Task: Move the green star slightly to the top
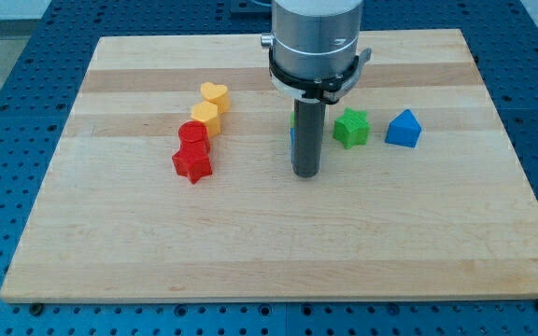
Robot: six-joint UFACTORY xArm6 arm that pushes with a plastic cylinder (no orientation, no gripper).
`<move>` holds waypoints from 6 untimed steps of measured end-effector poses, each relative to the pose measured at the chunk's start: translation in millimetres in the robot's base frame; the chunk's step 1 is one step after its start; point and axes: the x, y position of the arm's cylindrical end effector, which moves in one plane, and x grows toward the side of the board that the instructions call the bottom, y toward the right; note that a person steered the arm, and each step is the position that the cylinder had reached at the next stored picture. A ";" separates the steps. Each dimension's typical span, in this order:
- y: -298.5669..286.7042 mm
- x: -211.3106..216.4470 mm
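You see my tip (306, 174) resting just left of and below the green star (351, 128); the arm carries no pincer.

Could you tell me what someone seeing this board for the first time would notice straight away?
The big grey arm coming down from the view's top, with my tip resting near the board's centre, just left of and below the green star. A blue block sits to the star's right. On the view's left, a diagonal chain runs from a yellow heart and yellow block down to a red cylinder and red star.
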 end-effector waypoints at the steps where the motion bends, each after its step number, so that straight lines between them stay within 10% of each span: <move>1: 0.0 -2.5; 6: 69.4 -51.1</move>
